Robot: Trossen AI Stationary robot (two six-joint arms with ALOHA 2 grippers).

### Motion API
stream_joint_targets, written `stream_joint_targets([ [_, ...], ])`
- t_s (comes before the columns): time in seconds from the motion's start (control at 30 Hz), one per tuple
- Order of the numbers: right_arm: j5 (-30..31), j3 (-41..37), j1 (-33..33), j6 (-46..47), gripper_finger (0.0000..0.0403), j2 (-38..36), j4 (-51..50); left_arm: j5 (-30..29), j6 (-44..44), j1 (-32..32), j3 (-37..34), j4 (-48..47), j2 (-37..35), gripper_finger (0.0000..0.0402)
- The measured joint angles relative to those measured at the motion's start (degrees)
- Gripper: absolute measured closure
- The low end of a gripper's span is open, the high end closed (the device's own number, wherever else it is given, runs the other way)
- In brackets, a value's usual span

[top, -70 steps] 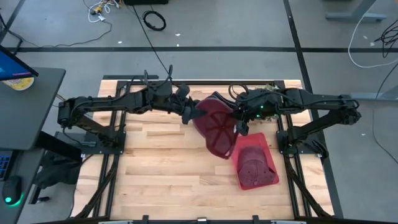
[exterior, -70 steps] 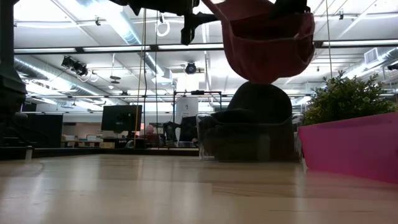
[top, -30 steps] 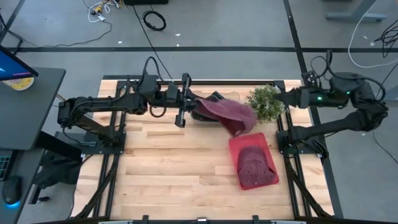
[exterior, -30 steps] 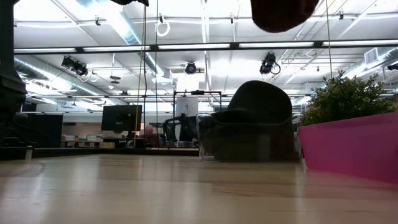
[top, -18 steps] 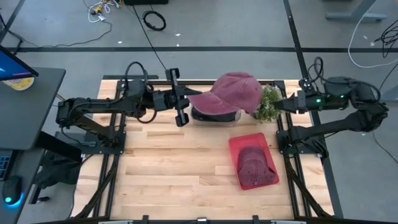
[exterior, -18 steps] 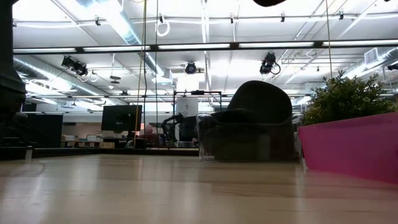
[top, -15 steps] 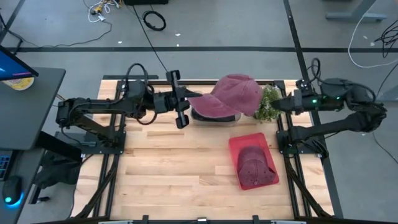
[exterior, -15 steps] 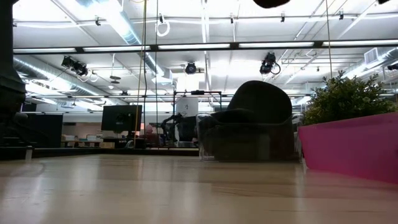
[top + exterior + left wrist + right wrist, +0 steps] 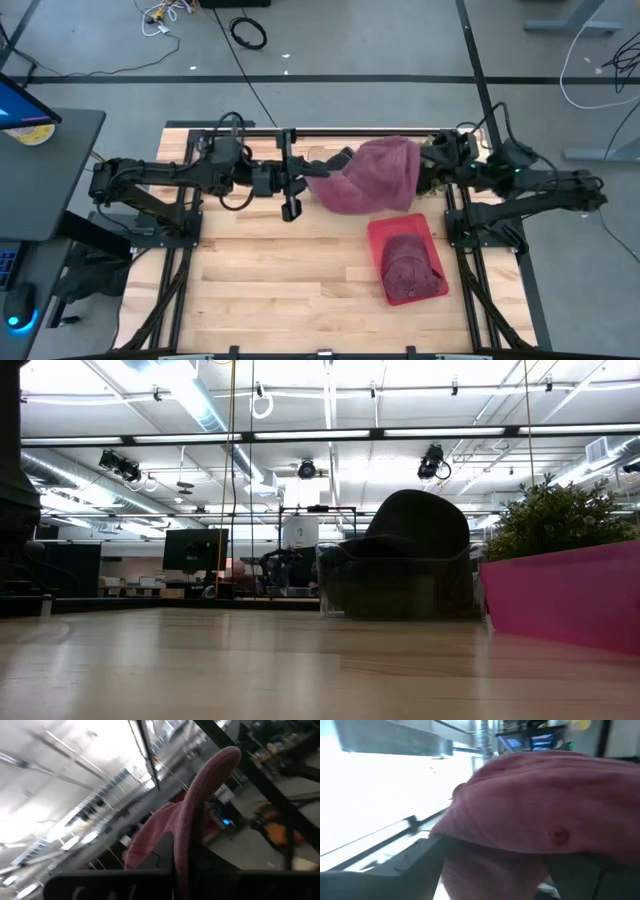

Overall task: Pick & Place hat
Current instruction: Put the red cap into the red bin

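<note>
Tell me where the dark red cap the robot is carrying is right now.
In the high view, the dark red fabric cap hangs above the table's far edge, held by the left end effector, with the pink tray just nearer the camera side.

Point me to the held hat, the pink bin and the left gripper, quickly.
held hat (image 9: 372, 172), high view, on the middle of its maroon crown.
pink bin (image 9: 385, 232), high view, on the bare floor at its far end, clear of the hat lying inside.
left gripper (image 9: 307, 171), high view, where its tips clamp the hat's brim.
</note>
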Motion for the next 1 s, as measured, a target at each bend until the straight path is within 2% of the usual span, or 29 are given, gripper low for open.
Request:
stream_joint_targets([
  [0.13,-0.65,-1.82,0.0,3.0,0.008,2.25,5.76,-0.81,0.27,-1.04,0.0,-4.94,0.04,0.039],
  [0.47,-2.11,-1.85,0.42,5.34,0.0079,0.93,6.21,-3.67,0.39,-2.42,0.0,-8.34,0.07,0.039],
  [0.57,-2.79,-1.85,0.42,4.85,0.0078,-1.06,4.02,-4.08,0.39,-2.43,0.0,-8.4,0.09,0.039],
  [0.8,-0.54,-1.82,-0.24,3.4,0.008,-4.49,-10.27,-1.86,0.28,-3.02,0.0,-7.66,0.09,0.039],
  [1.0,-2.6,-1.78,-0.57,5.06,0.008,-2.2,-6.7,-1.53,0.26,-4.07,-0.02,-7.85,0.09,0.039],
])
